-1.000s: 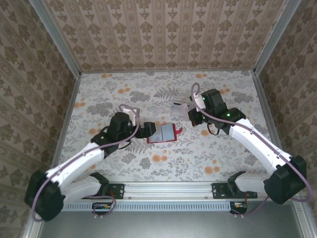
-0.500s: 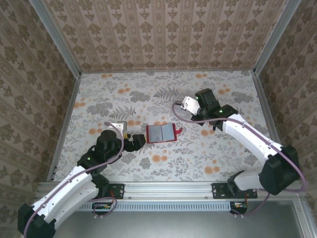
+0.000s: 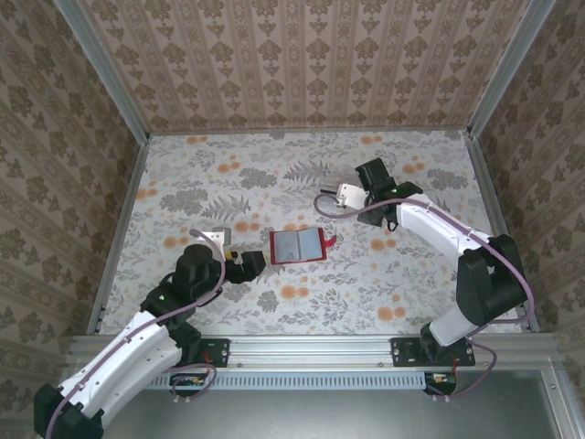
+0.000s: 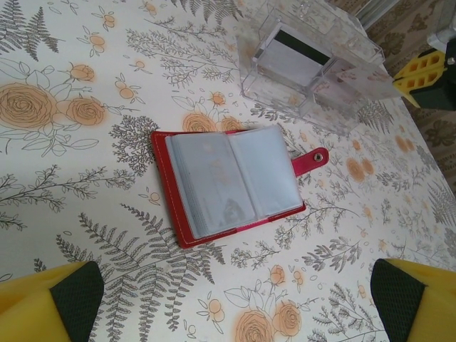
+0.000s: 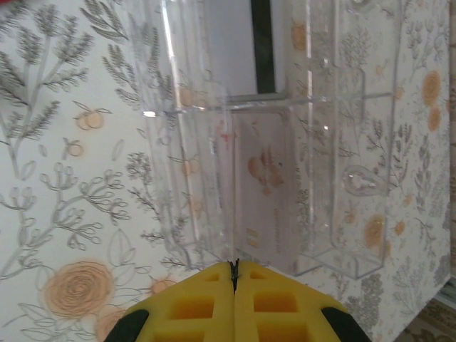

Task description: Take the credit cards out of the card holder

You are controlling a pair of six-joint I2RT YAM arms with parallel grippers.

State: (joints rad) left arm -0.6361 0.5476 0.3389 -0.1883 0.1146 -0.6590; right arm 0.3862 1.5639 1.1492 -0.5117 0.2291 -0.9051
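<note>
The card holder (image 3: 297,245) lies open and flat near the middle of the desk (image 3: 411,283), grey-blue pockets facing up and the little red tab (image 4: 313,158) sticking out on the side toward the right edge; from my left wrist something pale shows faintly through the pockets, but I cannot tell what it is. Beyond it, toward the far right corner and apart from it, lies a clear plastic tray (image 3: 331,203); of the credit cards (image 5: 265,189), a whitish one with a dark stripe (image 4: 292,60) lies in one compartment and a pinkish one is held at the compartment next to it. My right claw (image 5: 234,274) hangs at the tray's end, yellow fingertips closed on the edge of the pinkish card; I cannot tell whether the tip touches the plastic. My left claw (image 3: 249,263) sits just on the left-edge side of the card holder, pointing at it and touching nothing; its jaws stand wide apart, one yellow pad (image 4: 50,306) at each lower corner of my left wrist view, with the open holder framed between them further ahead.
</note>
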